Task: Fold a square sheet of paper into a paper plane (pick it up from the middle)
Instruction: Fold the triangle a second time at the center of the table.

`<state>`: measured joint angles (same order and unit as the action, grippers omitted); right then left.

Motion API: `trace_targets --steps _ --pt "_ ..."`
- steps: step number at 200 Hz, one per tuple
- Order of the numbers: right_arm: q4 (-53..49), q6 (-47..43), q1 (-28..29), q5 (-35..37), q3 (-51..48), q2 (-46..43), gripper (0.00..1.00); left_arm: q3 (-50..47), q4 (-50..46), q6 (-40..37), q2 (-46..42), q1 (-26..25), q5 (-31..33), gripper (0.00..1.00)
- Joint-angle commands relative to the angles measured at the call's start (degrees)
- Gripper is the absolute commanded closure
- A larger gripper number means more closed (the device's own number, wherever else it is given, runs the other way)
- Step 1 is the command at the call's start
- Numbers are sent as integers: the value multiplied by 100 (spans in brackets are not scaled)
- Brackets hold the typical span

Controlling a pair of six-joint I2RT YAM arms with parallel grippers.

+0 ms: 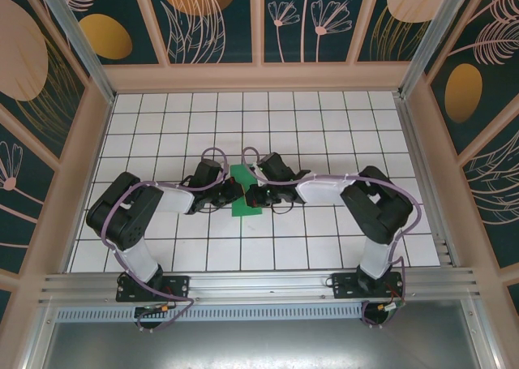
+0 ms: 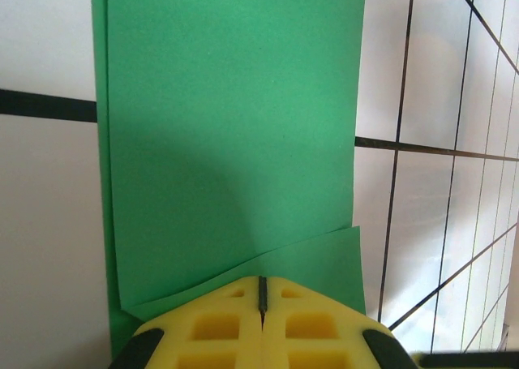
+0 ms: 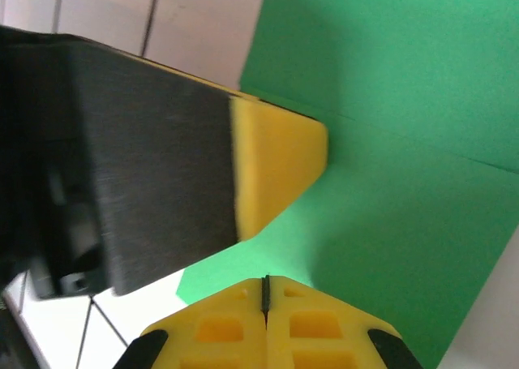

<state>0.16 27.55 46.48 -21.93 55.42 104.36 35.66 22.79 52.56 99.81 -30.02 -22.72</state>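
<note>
Left gripper [image 2: 261, 292], jaws closed, tips on the folded square sheet of paper [image 2: 235, 142]. Right gripper [image 3: 265, 284], likewise closed, beside it.

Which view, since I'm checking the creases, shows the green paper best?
Left wrist: the green paper spans the frame, its layered edges plain. The right wrist view has the left gripper covering part of it; from the top it is small and partly covered.

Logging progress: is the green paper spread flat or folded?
Folded: the green paper lies in overlapping layers, with a flap edge crossing near the left gripper.
</note>
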Motion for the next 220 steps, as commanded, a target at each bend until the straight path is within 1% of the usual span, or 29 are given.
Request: trace_targets --steps 1,37,69,108,153,173,195,220 --pt "59 -68 -53 198 211 193 100 -305 -816 -183 458 -24 488 100" --pt "154 -1 -75 321 159 347 100 -349 -799 -213 454 -25 488 100" --pt "207 47 -86 262 -119 262 100 -358 -857 -237 443 -22 531 100" --pt "248 135 -77 137 -953 -236 100 -358 -925 -246 414 -22 672 100" --pt "-77 227 -78 225 -1813 -1067 100 -289 -901 -237 452 -21 665 100" --pt "-238 199 -116 313 -1821 -1453 100 -213 -867 -338 435 -21 616 100" --pt "-186 163 -148 294 -1553 -1785 100 -200 -781 -453 363 -22 513 100" --pt "209 264 -171 335 -1307 -1759 100 -146 -652 -553 285 -21 445 100"
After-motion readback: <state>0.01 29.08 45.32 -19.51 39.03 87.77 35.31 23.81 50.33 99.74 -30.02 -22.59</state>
